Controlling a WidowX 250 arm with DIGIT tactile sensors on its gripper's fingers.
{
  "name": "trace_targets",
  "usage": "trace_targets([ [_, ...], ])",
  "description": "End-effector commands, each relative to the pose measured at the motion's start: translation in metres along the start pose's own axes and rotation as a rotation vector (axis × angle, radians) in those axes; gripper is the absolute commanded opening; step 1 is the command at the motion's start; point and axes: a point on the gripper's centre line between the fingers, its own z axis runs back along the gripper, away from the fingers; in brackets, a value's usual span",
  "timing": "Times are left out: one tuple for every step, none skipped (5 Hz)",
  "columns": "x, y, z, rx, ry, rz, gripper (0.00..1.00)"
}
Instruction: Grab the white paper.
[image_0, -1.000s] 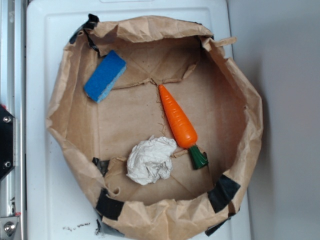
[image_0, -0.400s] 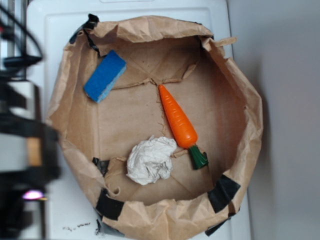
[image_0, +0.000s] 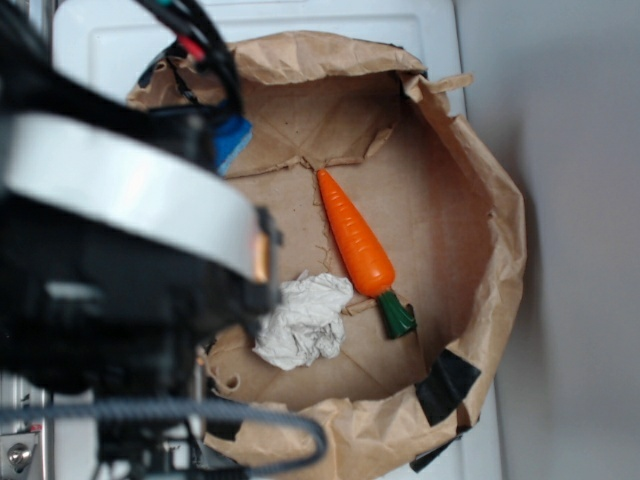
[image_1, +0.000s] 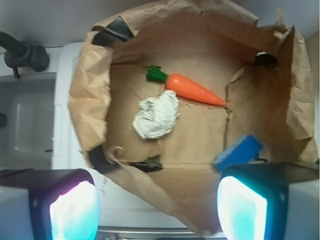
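The white paper (image_0: 300, 322) is a crumpled off-white ball on the floor of the brown paper bag (image_0: 500, 230), near its front left. In the wrist view the white paper (image_1: 156, 118) lies well ahead of my gripper (image_1: 157, 210), a little left of centre. The gripper is open, its two glowing fingers (image_1: 72, 210) wide apart with nothing between them, above the bag's near wall (image_1: 200, 195). In the exterior view my blurred arm (image_0: 120, 250) covers the bag's left side, its edge just left of the paper.
An orange toy carrot (image_0: 355, 238) with a green top lies just right of the paper, close to it (image_1: 192, 90). A blue sponge (image_1: 239, 152) sits near the right finger, mostly hidden by the arm in the exterior view (image_0: 232, 140). Black tape patches (image_0: 447, 385) mark the bag's rim.
My arm has swung in from the left edge and now covers the bag's left side and most of the sponge. The paper, carrot and bag have not moved.
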Motion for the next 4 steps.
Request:
trace_targets([
  [0.0022,0.0032,0.0078,-0.004,-0.037,0.009,1.00],
  [0.0022,0.0032,0.0078,-0.004,-0.037,0.009,1.00],
  [0.0022,0.0032,0.0078,-0.004,-0.037,0.009,1.00],
  [0.0075,0.0111,0.0005,-0.053,-0.016,0.083,1.00],
])
